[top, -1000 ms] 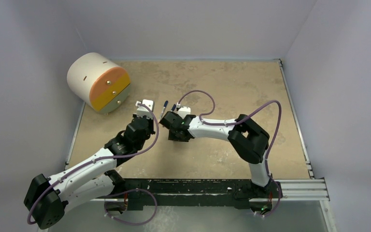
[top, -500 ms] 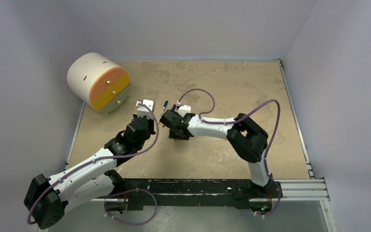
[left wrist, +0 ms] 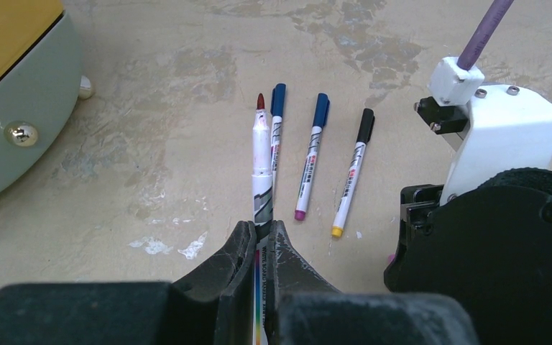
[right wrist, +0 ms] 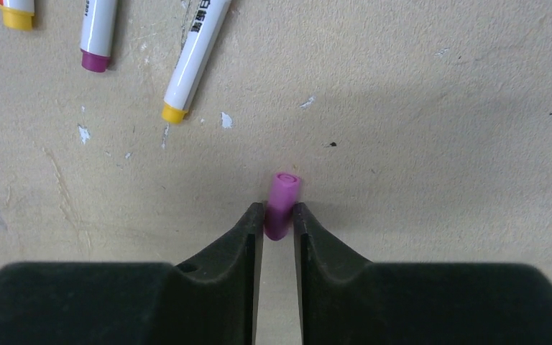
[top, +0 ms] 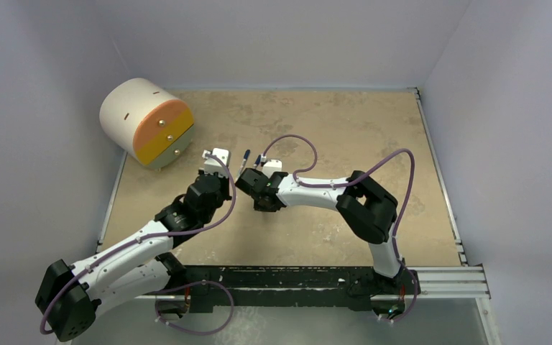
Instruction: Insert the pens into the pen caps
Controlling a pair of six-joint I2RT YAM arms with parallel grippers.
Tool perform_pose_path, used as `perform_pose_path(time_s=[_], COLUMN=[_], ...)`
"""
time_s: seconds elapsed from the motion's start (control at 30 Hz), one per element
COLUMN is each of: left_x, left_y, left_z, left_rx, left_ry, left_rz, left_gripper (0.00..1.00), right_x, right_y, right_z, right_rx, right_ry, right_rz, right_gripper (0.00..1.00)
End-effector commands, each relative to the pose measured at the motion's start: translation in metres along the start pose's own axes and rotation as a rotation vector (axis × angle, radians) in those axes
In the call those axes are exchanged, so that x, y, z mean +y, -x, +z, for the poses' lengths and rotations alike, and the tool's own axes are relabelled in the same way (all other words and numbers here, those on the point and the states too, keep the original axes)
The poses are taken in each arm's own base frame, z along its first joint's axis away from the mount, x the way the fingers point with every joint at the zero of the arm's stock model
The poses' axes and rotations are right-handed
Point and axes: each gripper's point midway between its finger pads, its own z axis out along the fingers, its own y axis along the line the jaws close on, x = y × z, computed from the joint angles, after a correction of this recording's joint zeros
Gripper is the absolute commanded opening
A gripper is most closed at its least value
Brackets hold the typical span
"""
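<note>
holding the pen and closing on the cap for the last join, judged from three capped pens [left wrist: 312, 154] already lying on the table [top: 330, 129], left of its centre and about midway between near and far edges.

left gripper [left wrist: 257, 244]: fingers clamped on the upper-middle barrel of the uncapped pen [left wrist: 261, 154]. most of the barrel lies behind the fingertips.

right gripper [right wrist: 278, 219]: fingers closing on the pink cap [right wrist: 282, 205], around only its rear half. whether the cap rests on the table or hangs just above it cannot be told.

both wrists sit close together in the top view, beside the capped pens.

risks:
- the pen is held well forward, but the red tip could still wander and miss the cap mouth.
- the cap is about to be gripped over a short stretch. an off-axis push could pivot it between the fingers or pop it out.
- the wrist housings are near each other. closing the gap carelessly could bump them.
- a low sweep could scatter the capped pens.

orientation:
- pen: long axis in line with the left fingers, red tip leading away from the wrist toward the far edge.
- cap: long axis nearly in line with the right fingers, leaning slightly. its ringed round end faces away from the wrist. that end is probably the open mouth, not certain.
- the two axes do not look lined up yet.
</note>
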Motion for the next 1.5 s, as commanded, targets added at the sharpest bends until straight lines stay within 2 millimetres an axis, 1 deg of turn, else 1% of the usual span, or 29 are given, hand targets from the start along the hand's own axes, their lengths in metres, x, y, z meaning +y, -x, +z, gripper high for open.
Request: perform_pose_path(time_s=[0.0, 0.27, 0.47, 0.57, 0.63, 0.7, 0.73, 0.8, 1.0, 1.1, 1.2, 1.33, 1.47], left_x=[-0.004, -0.006, -0.013, -0.023, -0.036, -0.051, -0.059, -0.074, -0.110, -0.129, -0.136, -0.142, -0.158], left_y=[0.019, 0.019, 0.021, 0.025, 0.027, 0.029, 0.031, 0.034, 0.047, 0.050, 0.056, 0.063, 0.066], left_z=[-0.002, -0.004, -0.003, -0.003, -0.004, -0.004, -0.005, -0.007, -0.014, -0.022, -0.027, -0.034, -0.043], left_rx=[-0.058, -0.055, -0.055, -0.061, -0.064, -0.064, -0.066, -0.074, -0.125, -0.144, -0.173, -0.208, -0.203], left_ry=[-0.019, -0.032, -0.066, -0.116, -0.183, -0.258, -0.296, -0.372, -0.565, -0.676, -0.729, -0.780, -0.876], left_rz=[-0.051, -0.057, -0.065, -0.075, -0.079, -0.086, -0.094, -0.123, -0.198, -0.236, -0.283, -0.327, -0.351], left_gripper=[0.00, 0.00, 0.00, 0.00, 0.00, 0.00, 0.00, 0.00, 0.00, 0.00, 0.00, 0.00, 0.00], right_x=[-0.004, -0.006, -0.008, -0.008, -0.008, -0.005, -0.003, -0.003, -0.022, -0.033, -0.050, -0.071, -0.076], right_y=[0.000, -0.001, 0.009, 0.016, 0.019, 0.026, 0.034, 0.043, 0.075, 0.099, 0.118, 0.144, 0.161], right_z=[-0.001, -0.003, -0.014, -0.024, -0.032, -0.045, -0.057, -0.071, -0.106, -0.129, -0.147, -0.176, -0.201], right_rx=[-0.008, -0.011, -0.051, -0.074, -0.091, -0.119, -0.143, -0.177, -0.258, -0.345, -0.418, -0.525, -0.611], right_ry=[-0.035, -0.015, 0.020, 0.043, 0.083, 0.148, 0.191, 0.242, 0.321, 0.393, 0.453, 0.506, 0.537], right_rz=[0.011, 0.009, 0.022, 0.032, 0.043, 0.065, 0.087, 0.108, 0.168, 0.202, 0.251, 0.294, 0.279], right_gripper=[0.22, 0.14, 0.05, 0.04, 0.02, 0.00, 0.00, 0.00, 0.00, 0.00, 0.00, 0.00, 0.00])
